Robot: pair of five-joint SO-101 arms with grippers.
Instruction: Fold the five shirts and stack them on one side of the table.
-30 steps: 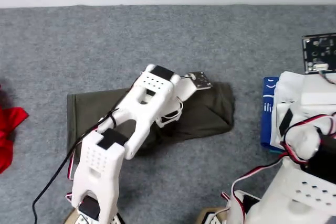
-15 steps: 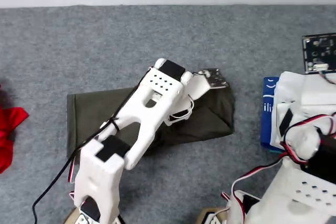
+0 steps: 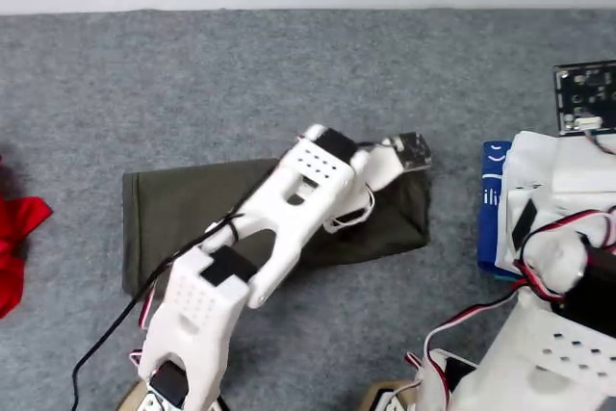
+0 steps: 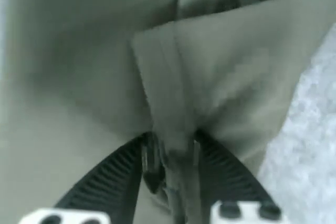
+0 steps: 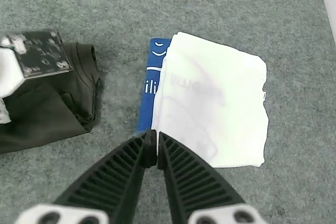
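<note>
**Desk:** How many shirts are on the table, and how many arms?

**Caption:** You have four shirts to count on the grey table (image 3: 289,64): one olive shirt (image 3: 183,214), one red shirt (image 3: 14,238), one white shirt (image 5: 215,108) and one blue shirt (image 5: 149,85). Two white arms work over them, both yours.

**Desk:** What is your left gripper doing?

**Caption:** Your left gripper (image 4: 170,150) has its fingers (image 4: 126,161) part open. They stand astride a raised fold of the olive shirt. Olive cloth spreads beyond the fingertips and to both sides of them, with a strip of grey table off to one side.

**Desk:** And your right?

**Caption:** Your right gripper (image 5: 154,140) has its fingers (image 5: 131,156) pressed together, and nothing can be seen between them. The folded white shirt lies just beyond the tips, on top of the blue shirt, whose edge shows beside it. The end of the olive shirt lies off to one side of those fingers, apart from that stack. The red shirt lies bunched at the table's edge, well apart from both grippers.
</note>
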